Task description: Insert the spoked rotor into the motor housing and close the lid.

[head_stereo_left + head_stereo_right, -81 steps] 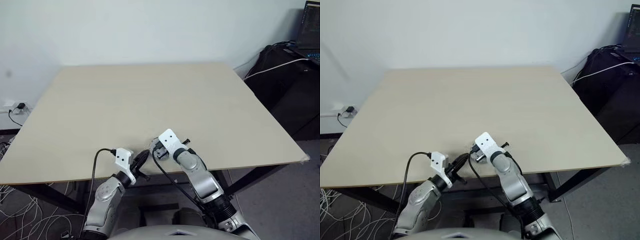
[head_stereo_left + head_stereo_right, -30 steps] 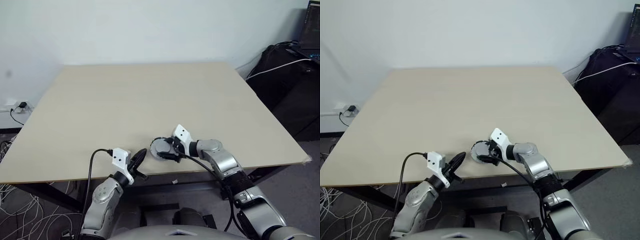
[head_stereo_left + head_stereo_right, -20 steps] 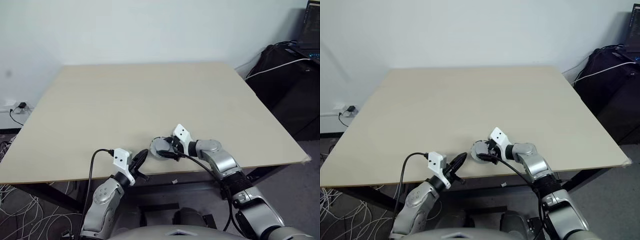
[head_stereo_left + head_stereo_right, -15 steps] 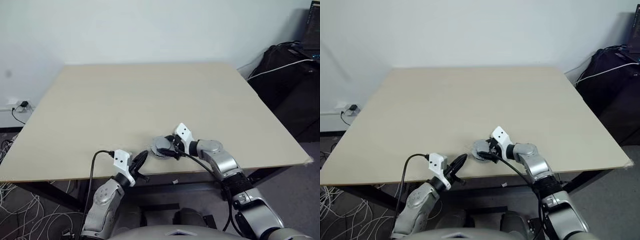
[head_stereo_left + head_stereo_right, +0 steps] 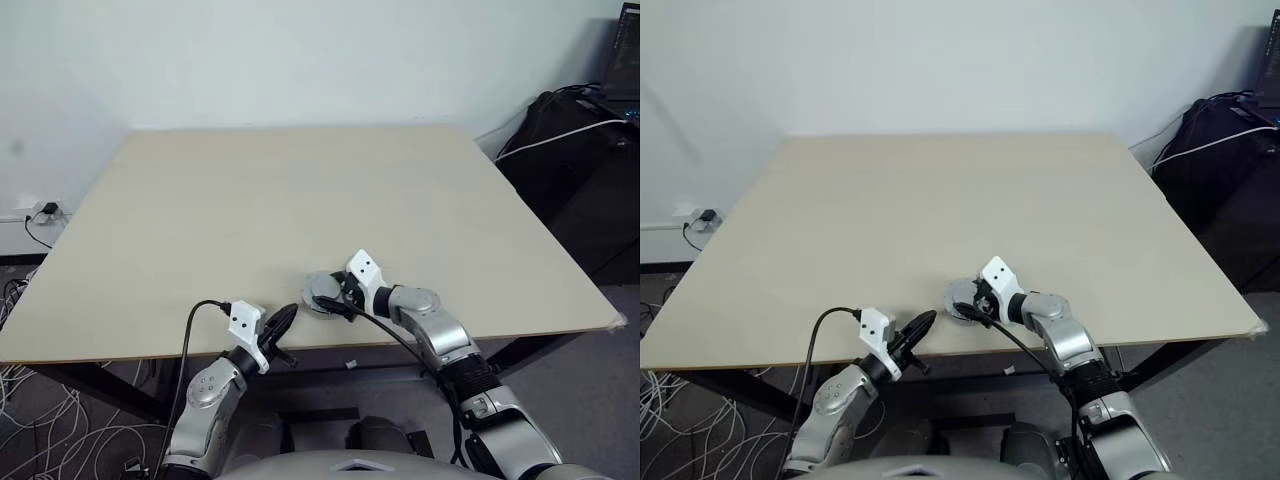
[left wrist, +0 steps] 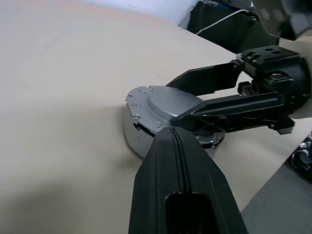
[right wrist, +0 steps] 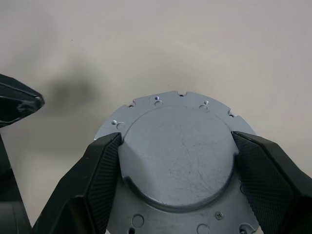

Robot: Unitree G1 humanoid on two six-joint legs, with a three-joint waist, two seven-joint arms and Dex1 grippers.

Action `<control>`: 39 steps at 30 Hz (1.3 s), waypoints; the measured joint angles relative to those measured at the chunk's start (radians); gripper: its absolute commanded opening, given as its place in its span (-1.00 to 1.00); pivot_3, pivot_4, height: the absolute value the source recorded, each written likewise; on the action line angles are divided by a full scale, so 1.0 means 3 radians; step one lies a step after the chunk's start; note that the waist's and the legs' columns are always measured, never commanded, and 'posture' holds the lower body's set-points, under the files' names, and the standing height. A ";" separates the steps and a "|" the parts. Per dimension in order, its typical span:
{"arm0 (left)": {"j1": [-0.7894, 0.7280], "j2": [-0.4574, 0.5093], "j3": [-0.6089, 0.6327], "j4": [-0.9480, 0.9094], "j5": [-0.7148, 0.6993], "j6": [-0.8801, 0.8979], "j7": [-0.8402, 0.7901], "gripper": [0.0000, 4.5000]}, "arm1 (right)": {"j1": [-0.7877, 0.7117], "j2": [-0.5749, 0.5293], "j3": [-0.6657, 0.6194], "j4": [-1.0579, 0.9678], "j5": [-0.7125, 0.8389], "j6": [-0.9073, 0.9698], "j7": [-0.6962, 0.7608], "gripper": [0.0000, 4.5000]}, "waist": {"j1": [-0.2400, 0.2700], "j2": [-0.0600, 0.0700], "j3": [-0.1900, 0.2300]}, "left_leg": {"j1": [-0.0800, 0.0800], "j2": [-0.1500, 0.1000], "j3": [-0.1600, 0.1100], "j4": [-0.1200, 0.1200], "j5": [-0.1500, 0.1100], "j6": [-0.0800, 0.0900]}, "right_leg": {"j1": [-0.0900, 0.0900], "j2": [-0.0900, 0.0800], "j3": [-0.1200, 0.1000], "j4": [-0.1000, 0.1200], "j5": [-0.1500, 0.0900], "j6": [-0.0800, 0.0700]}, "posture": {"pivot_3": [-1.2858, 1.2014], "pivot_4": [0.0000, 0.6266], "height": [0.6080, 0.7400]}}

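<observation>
The grey round motor housing (image 5: 322,293) sits on the tan table (image 5: 300,190) close to its front edge. The grey domed lid (image 7: 178,156) lies on top of the housing, and my right gripper (image 7: 176,139) is shut on it, one black finger (image 7: 105,170) against each side of the dome. The spoked rotor is hidden. My left gripper (image 5: 284,317) is shut with nothing in it. It hangs at the table's front edge, just left of the housing and pointing toward it. In the left wrist view its fingertips (image 6: 173,134) are just short of the housing wall (image 6: 134,139).
The table's front edge (image 5: 150,352) runs right by the housing. Black bags (image 5: 575,150) with a white cable and a laptop stand off the table's right side. A wall socket (image 5: 40,212) is low on the wall and loose cables are on the floor at the left.
The right arm's elbow has swung out to the right while its gripper stayed at the housing, clasping the lid. The left gripper has hardly moved.
</observation>
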 measured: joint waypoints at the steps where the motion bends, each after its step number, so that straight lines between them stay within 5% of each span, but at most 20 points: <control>1: 0.0000 0.0001 0.0000 -0.0002 -0.0001 0.0000 -0.0012 -1.00 | 0.0004 0.0005 0.0000 -0.0001 -0.0003 -0.0003 -0.0006 0.46 | -0.0004 0.0000 0.0000 | 0.0000 0.0000 0.0000 0.0000 0.0000 0.0000 | 0.0000 0.0000 0.0000 0.0000 0.0000 0.0000 | 0.03 -1.00 1.00; 39: 0.0066 0.0009 -0.0005 -0.0042 -0.0027 -0.0182 -0.0168 -1.00 | -0.0024 -0.0026 0.0224 -0.0188 -0.0205 0.0243 -0.0203 0.46 | -0.0034 0.0015 -0.0026 | 0.0008 0.0001 0.0000 0.0000 0.0000 0.0000 | 0.0006 -0.0001 0.0001 0.0002 0.0001 0.0004 | 0.03 -1.00 1.00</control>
